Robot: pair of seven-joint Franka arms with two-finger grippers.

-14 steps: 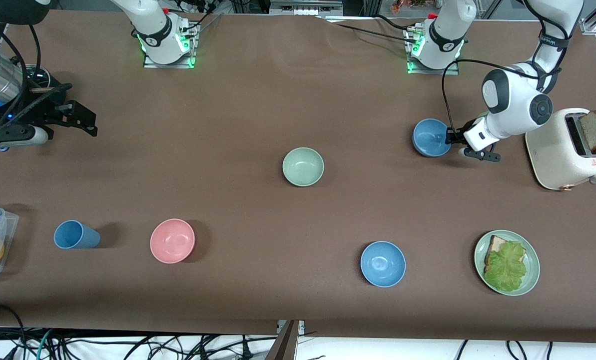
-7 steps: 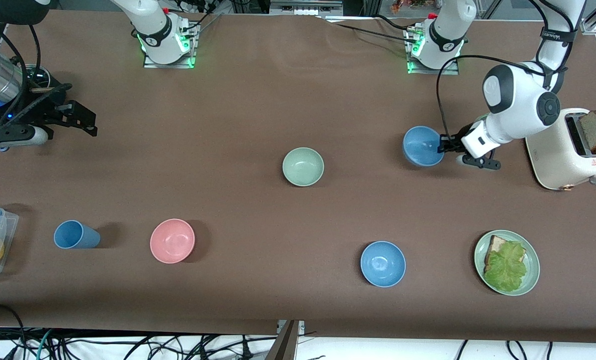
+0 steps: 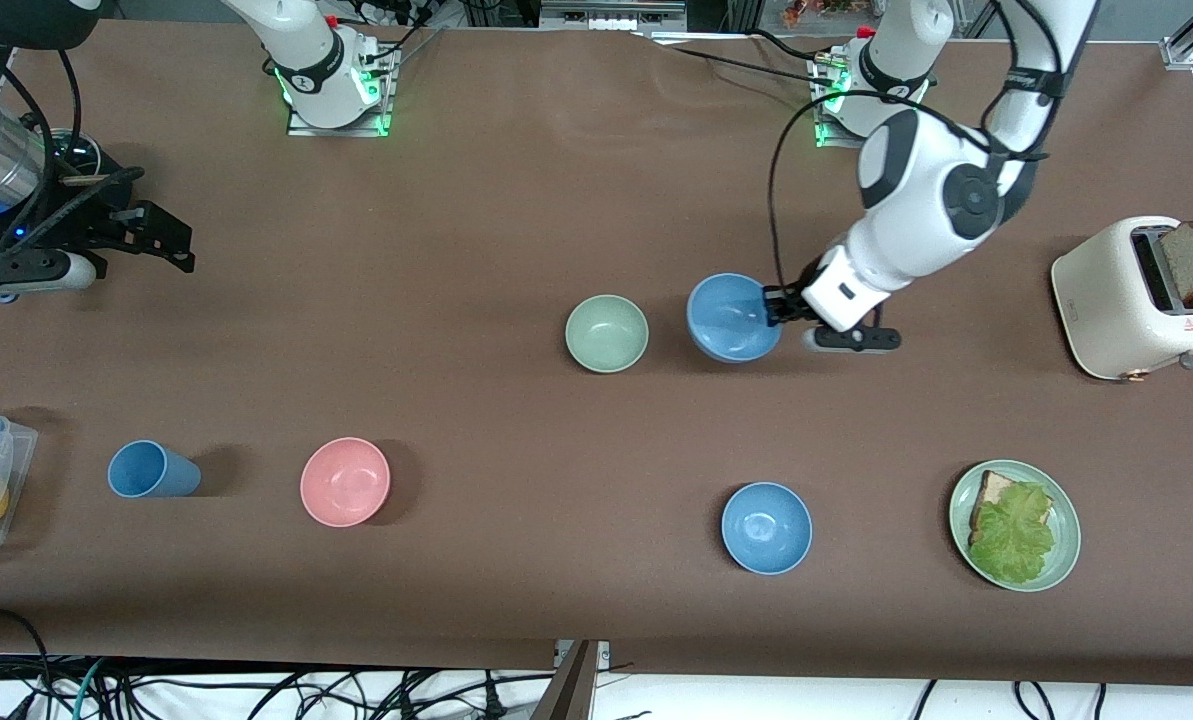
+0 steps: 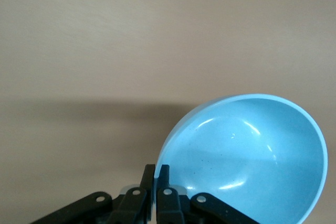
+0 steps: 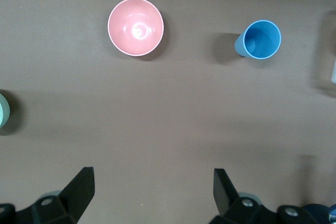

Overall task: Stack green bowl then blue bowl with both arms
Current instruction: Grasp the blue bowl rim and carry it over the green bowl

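**I hold the blue bowl next to the green bowl**

From the front, my left gripper (image 3: 778,306) pinches the rim of the blue bowl (image 3: 733,317). I hold it up over the table (image 3: 516,180), just beside the green bowl (image 3: 607,333), toward my left arm's end. My right gripper (image 3: 161,243) waits at the other end, over the table.

In my left wrist view, my fingers (image 4: 156,176) are tight on the thin rim of the blue bowl (image 4: 252,150).

In my right wrist view, my fingers (image 5: 79,190) are spread wide with nothing between them. Below are a pink bowl (image 5: 135,27) and a blue cup (image 5: 260,40).
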